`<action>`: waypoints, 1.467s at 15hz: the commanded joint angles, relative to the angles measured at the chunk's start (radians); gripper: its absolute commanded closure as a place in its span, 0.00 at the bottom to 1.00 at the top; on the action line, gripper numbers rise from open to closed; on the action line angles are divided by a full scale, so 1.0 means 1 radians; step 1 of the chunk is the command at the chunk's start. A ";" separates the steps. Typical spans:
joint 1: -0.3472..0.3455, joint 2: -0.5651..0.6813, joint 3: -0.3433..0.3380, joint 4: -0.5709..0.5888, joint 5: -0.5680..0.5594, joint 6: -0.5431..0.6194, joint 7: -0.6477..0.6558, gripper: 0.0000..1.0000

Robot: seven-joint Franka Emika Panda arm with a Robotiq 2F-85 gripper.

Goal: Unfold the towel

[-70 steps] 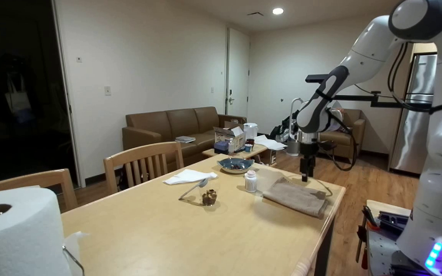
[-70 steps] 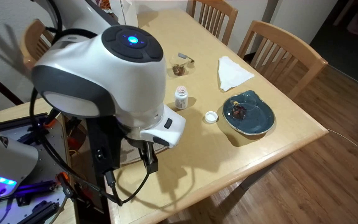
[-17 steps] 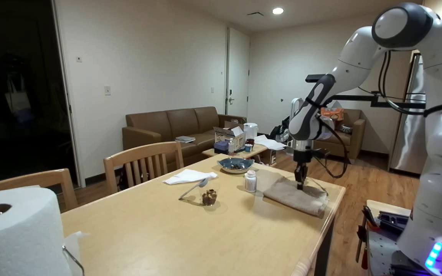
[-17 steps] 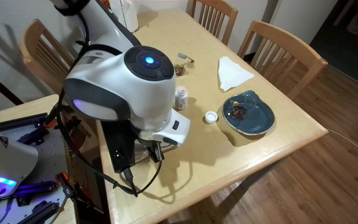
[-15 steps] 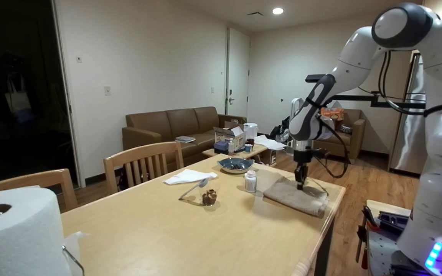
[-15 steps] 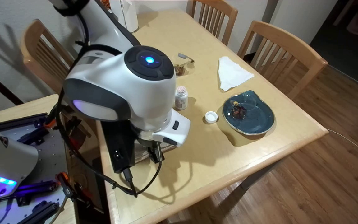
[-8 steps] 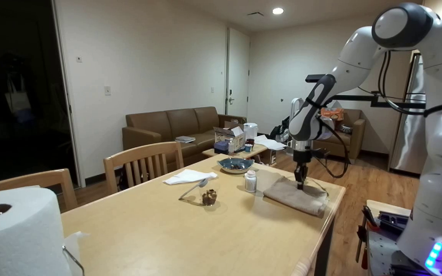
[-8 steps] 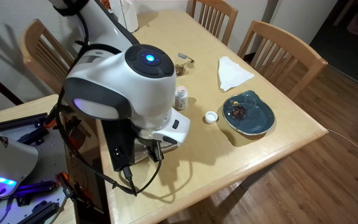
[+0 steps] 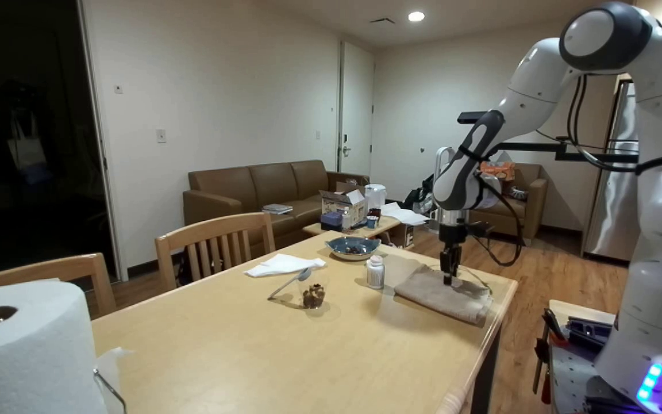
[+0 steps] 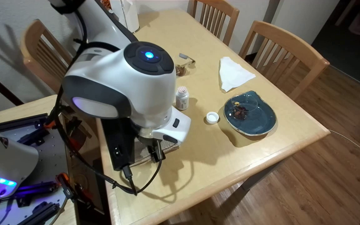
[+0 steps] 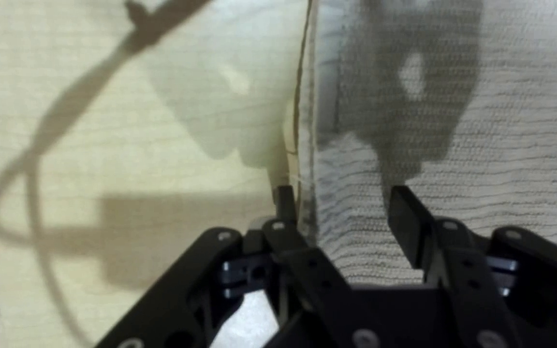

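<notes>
The grey-brown ribbed towel [image 9: 423, 290] lies folded flat near the table's end. In an exterior view [image 10: 140, 153] it is mostly hidden under the arm. In the wrist view the towel [image 11: 510, 183] fills the right side, its layered edge running up the middle. My gripper [image 11: 341, 200] is open, with a clear gap between its fingers. The left finger is at the towel's edge and the right finger is over the towel's top. In an exterior view the gripper [image 9: 449, 279] points down, its tips at or just above the towel; contact is unclear.
A white bottle [image 9: 375, 272] stands near the towel, with its white cap [image 10: 212, 117] beside it. A blue dish [image 10: 255, 120], a white napkin [image 9: 285, 265] and a clear cup of brown pieces with a spoon [image 9: 314, 294] are on the table. A paper towel roll [image 9: 26, 356] stands at the near corner.
Since the oldest frames my gripper has lowered toward the towel, shifted slightly toward the bottle in an exterior view, and turned. Over the last second it has barely moved. The towel looks unchanged.
</notes>
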 commanded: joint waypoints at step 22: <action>0.143 -0.275 0.024 -0.110 -0.077 -0.084 0.107 0.99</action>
